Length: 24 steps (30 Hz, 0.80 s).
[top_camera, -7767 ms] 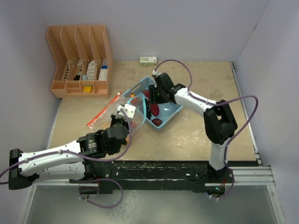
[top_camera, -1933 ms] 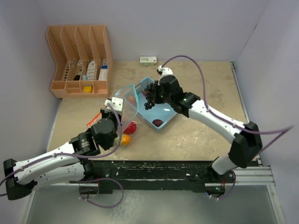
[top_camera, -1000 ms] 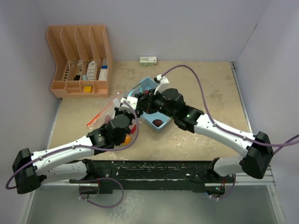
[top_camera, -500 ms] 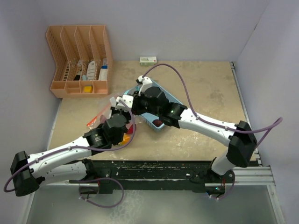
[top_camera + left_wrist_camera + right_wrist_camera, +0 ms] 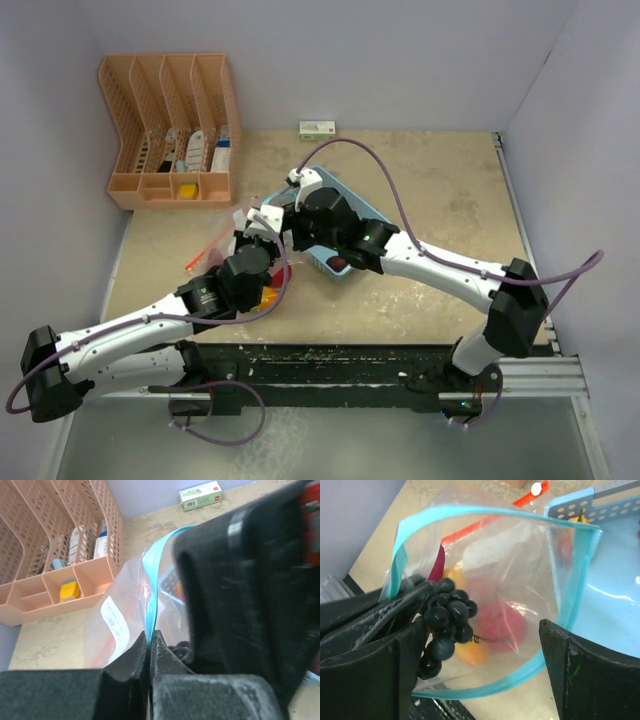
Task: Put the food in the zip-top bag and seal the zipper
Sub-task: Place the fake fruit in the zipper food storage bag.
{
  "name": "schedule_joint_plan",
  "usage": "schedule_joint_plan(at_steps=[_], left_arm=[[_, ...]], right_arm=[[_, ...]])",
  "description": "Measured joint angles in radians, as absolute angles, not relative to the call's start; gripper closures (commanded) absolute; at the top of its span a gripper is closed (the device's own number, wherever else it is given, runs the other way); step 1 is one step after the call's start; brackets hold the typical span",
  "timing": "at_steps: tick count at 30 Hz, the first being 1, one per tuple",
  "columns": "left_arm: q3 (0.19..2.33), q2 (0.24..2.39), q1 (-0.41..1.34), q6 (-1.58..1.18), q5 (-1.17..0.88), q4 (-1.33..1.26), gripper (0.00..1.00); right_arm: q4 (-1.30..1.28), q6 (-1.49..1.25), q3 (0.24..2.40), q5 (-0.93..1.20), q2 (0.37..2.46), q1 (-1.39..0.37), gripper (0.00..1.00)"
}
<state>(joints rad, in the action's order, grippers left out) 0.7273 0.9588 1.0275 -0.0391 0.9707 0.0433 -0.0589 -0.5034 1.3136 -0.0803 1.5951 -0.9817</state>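
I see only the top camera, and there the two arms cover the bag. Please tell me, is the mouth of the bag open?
Observer: Yes. In the right wrist view the zip-top bag's blue rim forms a wide open loop.
Operator: What is holding the rim?
Observer: The left gripper is shut on it, as the left wrist view shows.
Operator: And where are the grapes?
Observer: The dark purple grapes are at the bag's mouth, beside one finger of the right gripper, whose fingers stand wide apart.

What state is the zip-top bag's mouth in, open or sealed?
Open: the bag has its blue rim spread in a wide loop, grapes at the mouth.
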Motion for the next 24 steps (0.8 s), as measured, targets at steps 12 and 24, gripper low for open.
schedule_joint_plan(at_steps=[12, 24], left_arm=[[0.738, 0.948, 1.032, -0.065, 0.930, -0.018, 1.00], [0.737, 0.920, 1.029, -0.062, 0.919, 0.002, 1.00]], right_arm=[[-0.138, -0.481, 1.259, -0.150, 1.290, -1.007, 0.00], [-0.255, -0.545, 1.286, -0.358, 1.366, -1.002, 0.01]])
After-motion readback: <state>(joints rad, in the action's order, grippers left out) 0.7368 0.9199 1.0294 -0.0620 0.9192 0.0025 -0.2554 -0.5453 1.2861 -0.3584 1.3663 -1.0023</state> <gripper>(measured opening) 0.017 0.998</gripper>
